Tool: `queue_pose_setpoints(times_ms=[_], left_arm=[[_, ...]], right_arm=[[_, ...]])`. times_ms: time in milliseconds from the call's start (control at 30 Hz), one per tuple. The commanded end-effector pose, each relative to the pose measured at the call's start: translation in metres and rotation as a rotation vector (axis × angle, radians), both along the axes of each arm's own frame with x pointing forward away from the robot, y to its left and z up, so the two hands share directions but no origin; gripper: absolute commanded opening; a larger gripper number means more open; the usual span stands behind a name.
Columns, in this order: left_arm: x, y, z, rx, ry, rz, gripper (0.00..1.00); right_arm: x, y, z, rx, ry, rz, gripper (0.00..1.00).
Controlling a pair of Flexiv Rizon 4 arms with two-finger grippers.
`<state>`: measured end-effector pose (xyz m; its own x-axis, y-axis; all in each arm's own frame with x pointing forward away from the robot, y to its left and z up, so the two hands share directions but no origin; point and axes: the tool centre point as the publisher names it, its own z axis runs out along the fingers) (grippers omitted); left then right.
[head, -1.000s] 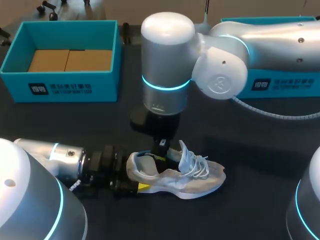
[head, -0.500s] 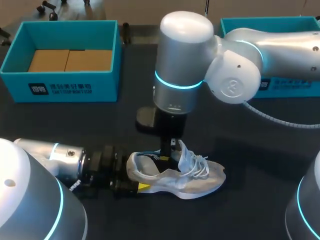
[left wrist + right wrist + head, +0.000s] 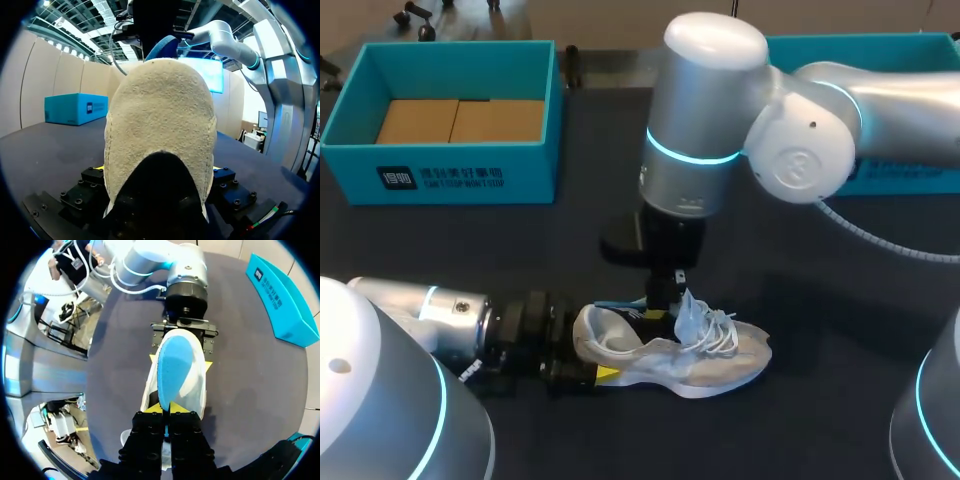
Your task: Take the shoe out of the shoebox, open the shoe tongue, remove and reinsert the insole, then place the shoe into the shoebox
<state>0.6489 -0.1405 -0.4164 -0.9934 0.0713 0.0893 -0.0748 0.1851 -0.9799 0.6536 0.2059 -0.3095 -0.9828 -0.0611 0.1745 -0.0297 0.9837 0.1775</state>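
1. Shoe (image 3: 705, 355): a pale off-white trainer standing upright on the dark table (image 3: 840, 330), its heel in the left end effector (image 3: 179, 361) and its toe pointing away from it
2. The left end effector lies low along the table, its two yellow-tipped fingers pressing the heel from both sides, only as far apart as the heel is wide; in its own wrist view the heel fills the space between them
3. The right end effector (image 3: 167, 409) hangs directly over the shoe's opening, fingers pinched almost together on one end of the blue insole (image 3: 174, 365)
4. From those fingers the insole runs back toward the heel and the left end effector, its far end showing above the collar
5. The white laces (image 3: 722, 332) and raised tongue (image 3: 688, 312) sit just beside the right end effector, on the toe side
6. The teal shoebox (image 3: 440, 172) stands open, well apart from both end effectors, beyond the left one, with brown cardboard inside; a second teal box (image 3: 895, 170) sits behind the right arm
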Motion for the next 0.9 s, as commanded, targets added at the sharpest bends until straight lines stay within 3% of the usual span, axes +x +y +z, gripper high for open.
queue_pose_setpoints(times_ms=[33,300,467,633,900], left_arm=[[-0.001,0.0,0.0,0.002,-0.001,0.002,0.0],[-0.001,0.0,0.0,0.002,-0.001,0.002,0.0],[-0.001,0.0,0.0,0.002,-0.001,0.002,0.0],[-0.001,0.0,0.0,0.002,-0.001,0.002,0.0],[-0.001,0.0,0.0,0.002,-0.001,0.002,0.0]], right_arm=[[0.0,0.003,-0.001,-0.009,0.001,0.001,0.0],[0.0,0.005,-0.001,0.021,0.02,0.024,0.0],[0.002,0.018,-0.005,0.121,0.143,0.165,0.0],[0.007,0.03,-0.015,0.137,0.252,0.276,0.0],[0.01,0.042,-0.022,0.145,0.308,0.364,0.0]])
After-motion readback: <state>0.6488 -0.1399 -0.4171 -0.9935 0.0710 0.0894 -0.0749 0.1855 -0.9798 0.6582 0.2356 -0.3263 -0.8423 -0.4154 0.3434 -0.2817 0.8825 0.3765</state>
